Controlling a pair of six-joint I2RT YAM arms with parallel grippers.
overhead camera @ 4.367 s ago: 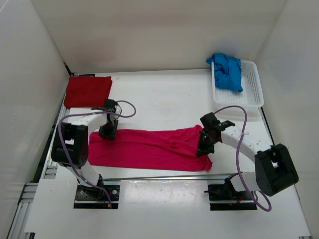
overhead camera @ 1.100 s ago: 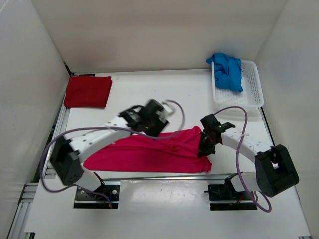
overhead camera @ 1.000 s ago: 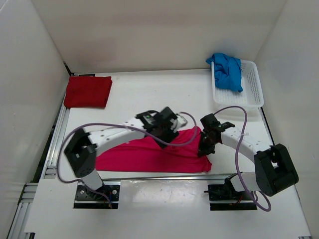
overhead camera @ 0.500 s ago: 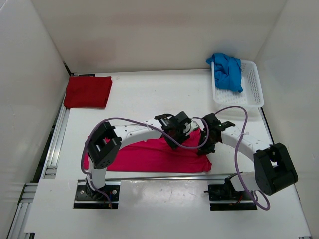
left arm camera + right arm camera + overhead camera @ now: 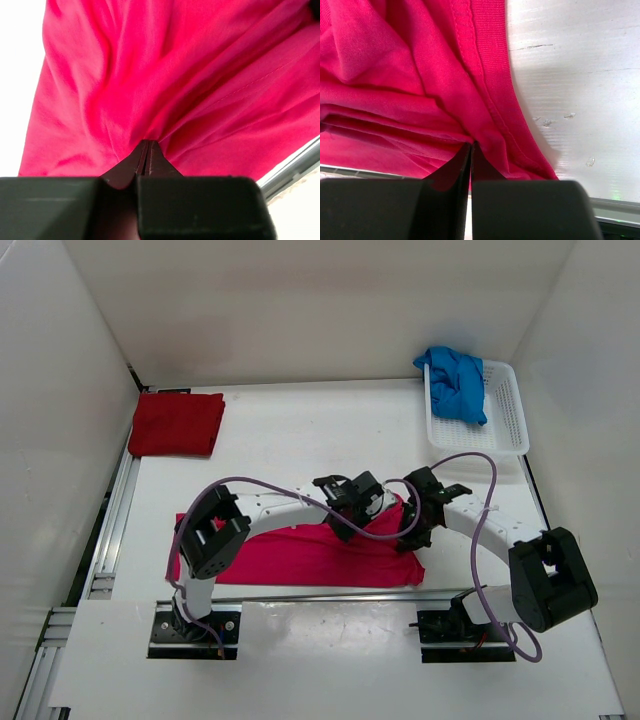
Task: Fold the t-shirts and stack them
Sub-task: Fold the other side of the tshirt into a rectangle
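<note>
The bright pink t-shirt (image 5: 285, 558) lies in a long crumpled band across the near part of the table. My left gripper (image 5: 347, 520) reaches over to the shirt's right part and is shut on a pinch of pink fabric (image 5: 146, 143). Just to its right, my right gripper (image 5: 411, 532) is shut on the shirt's right end near a hem (image 5: 471, 145). The dark red t-shirt (image 5: 177, 423) lies folded at the far left. A bright blue t-shirt (image 5: 456, 382) sits bunched in the white basket (image 5: 507, 420).
The white mesh basket stands at the far right against the wall. White walls close in the table on three sides. A metal rail (image 5: 330, 592) runs along the near edge in front of the arm bases.
My left arm has swung right across the pink shirt, ending beside the right gripper, and its jaws have closed on the fabric. The right gripper has stayed put, still shut.
</note>
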